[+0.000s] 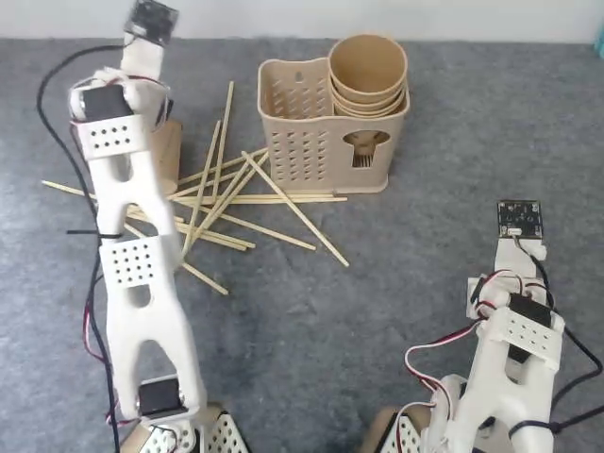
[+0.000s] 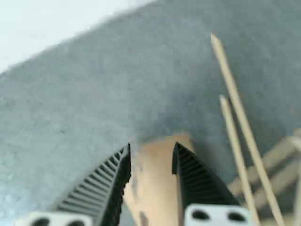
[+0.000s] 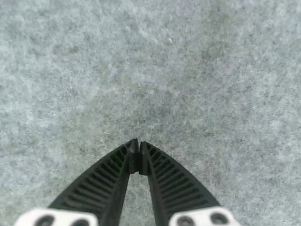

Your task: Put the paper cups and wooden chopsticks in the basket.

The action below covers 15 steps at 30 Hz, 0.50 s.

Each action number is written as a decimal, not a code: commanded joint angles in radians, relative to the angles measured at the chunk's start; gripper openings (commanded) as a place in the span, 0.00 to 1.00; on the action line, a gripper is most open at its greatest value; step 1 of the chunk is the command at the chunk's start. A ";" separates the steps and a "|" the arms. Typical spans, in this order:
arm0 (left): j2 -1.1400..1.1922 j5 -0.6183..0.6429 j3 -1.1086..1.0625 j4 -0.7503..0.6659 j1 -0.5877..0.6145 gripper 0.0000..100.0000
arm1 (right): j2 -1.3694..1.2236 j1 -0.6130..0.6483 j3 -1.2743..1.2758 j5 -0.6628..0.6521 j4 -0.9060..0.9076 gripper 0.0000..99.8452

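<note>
A tan paper cup (image 2: pixel 153 183) lies on the grey carpet at the back left, partly under the left arm (image 1: pixel 168 156). My left gripper (image 2: pixel 151 149) hangs just over it, open by a narrow gap, its fingers (image 2: pixel 197 183) above the cup. Several wooden chopsticks (image 1: pixel 222 203) lie scattered between that arm and the beige basket (image 1: pixel 293 132), and two of them (image 2: pixel 237 127) pass beside the left gripper. A stack of paper cups (image 1: pixel 368 71) stands in the basket's right half. My right gripper (image 3: pixel 139 157) is shut and empty over bare carpet at the front right (image 1: pixel 519 222).
The grey carpet (image 1: pixel 415 245) covers the whole table, with open room between the basket and the right arm. A pale wall edge runs along the back. Both arm bases stand at the front edge.
</note>
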<state>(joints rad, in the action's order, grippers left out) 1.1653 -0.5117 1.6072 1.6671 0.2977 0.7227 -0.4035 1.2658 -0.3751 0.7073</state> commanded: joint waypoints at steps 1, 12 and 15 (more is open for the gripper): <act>-0.091 -0.041 -0.015 0.091 -0.018 0.11 | 0.033 0.012 0.026 -0.014 -0.022 0.01; -0.394 -0.061 -0.381 0.083 -0.017 0.08 | 0.033 0.012 0.026 -0.014 -0.021 0.01; -0.459 0.075 -0.348 0.006 -0.020 0.08 | 0.033 0.012 0.026 -0.014 -0.021 0.01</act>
<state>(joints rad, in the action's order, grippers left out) 0.8385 -0.5485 1.2236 1.7208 0.2885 0.7227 -0.4035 1.2658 -0.3751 0.7073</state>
